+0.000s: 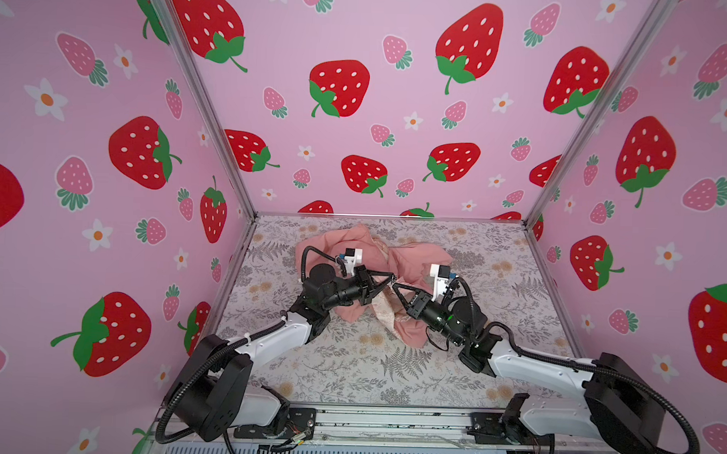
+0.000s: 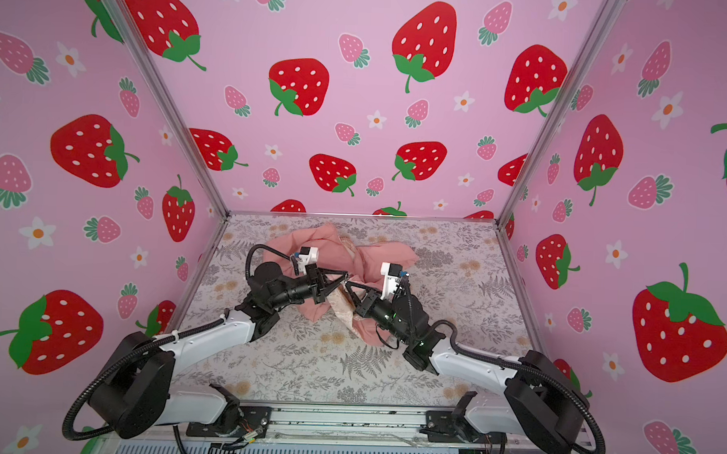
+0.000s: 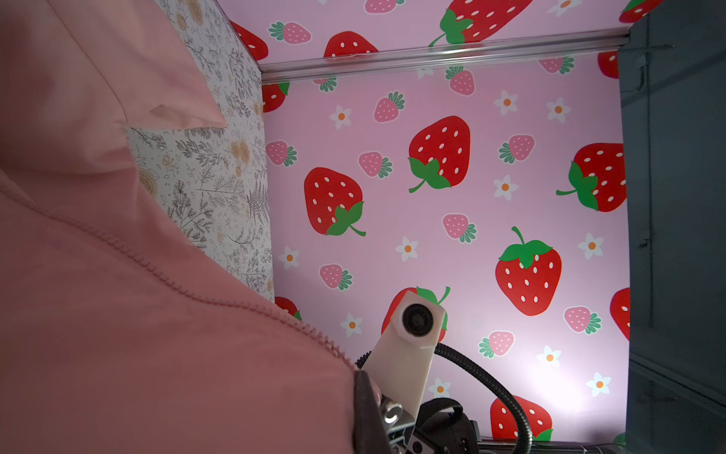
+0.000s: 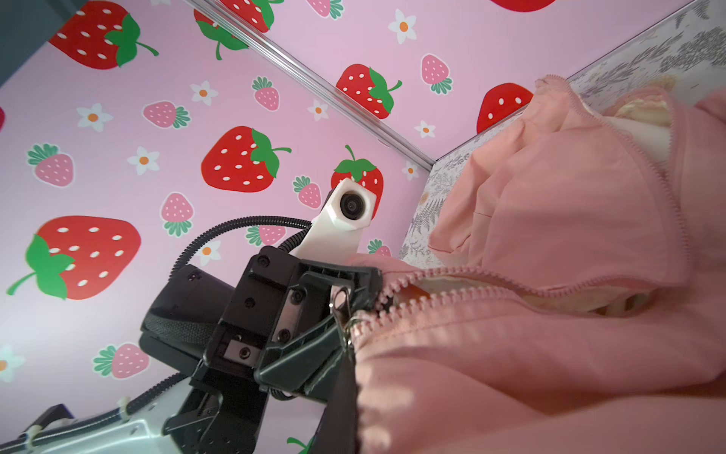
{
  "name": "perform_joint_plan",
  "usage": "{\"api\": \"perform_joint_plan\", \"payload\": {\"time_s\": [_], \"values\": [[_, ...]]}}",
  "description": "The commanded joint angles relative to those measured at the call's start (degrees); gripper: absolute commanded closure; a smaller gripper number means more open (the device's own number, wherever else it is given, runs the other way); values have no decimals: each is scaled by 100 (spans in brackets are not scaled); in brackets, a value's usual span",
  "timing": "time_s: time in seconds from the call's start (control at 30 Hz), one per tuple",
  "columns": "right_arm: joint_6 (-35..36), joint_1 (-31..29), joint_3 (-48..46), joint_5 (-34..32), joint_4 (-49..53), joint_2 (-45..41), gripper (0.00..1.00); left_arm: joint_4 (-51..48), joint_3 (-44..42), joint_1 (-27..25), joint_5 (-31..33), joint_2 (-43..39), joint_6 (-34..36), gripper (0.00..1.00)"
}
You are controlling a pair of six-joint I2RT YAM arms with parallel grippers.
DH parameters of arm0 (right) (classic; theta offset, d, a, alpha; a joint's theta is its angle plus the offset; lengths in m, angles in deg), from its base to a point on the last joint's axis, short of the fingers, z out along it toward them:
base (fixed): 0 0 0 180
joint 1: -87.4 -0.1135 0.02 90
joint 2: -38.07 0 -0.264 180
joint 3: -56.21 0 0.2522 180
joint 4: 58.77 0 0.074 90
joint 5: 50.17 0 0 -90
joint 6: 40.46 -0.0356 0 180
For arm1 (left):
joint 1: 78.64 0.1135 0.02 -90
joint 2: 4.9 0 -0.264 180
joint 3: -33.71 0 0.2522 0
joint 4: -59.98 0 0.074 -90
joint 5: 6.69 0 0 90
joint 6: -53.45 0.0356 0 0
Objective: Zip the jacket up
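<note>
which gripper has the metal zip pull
The left gripper: the right wrist view shows the zip pull between its jaws. The right gripper is shut on the jacket cloth right beside it, not on metal.

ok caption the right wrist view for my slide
left end effector shut on the pink jacket at its zip pull, teeth parted beyond

Pink walls (image 1: pixel 391 104) with red and pink strawberries and little white flowers fill the top and both sides. Shiny metal bars (image 1: pixel 200 97) stand in the corners. The floor (image 1: pixel 349 360), lower middle, has grey leaves and tan flowers.
</note>
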Motion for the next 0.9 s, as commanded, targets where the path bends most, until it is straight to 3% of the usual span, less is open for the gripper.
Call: {"api": "perform_joint_plan", "payload": {"time_s": [0.0,0.13,0.4,0.63,0.87], "values": [[-546,-6,-193,976,-50,-113,100,514,390,-29,353,-215,165,100],[-688,57,-159,1029,-138,-190,100,480,366,-90,359,-261,270,100],[-827,85,-149,980,-214,-297,88,521,365,-161,366,-274,334,100],[-854,105,-216,911,-174,-368,86,544,353,-184,374,-291,337,100],[-1174,195,-424,856,-501,-411,70,544,347,-198,372,-323,359,100]]}}
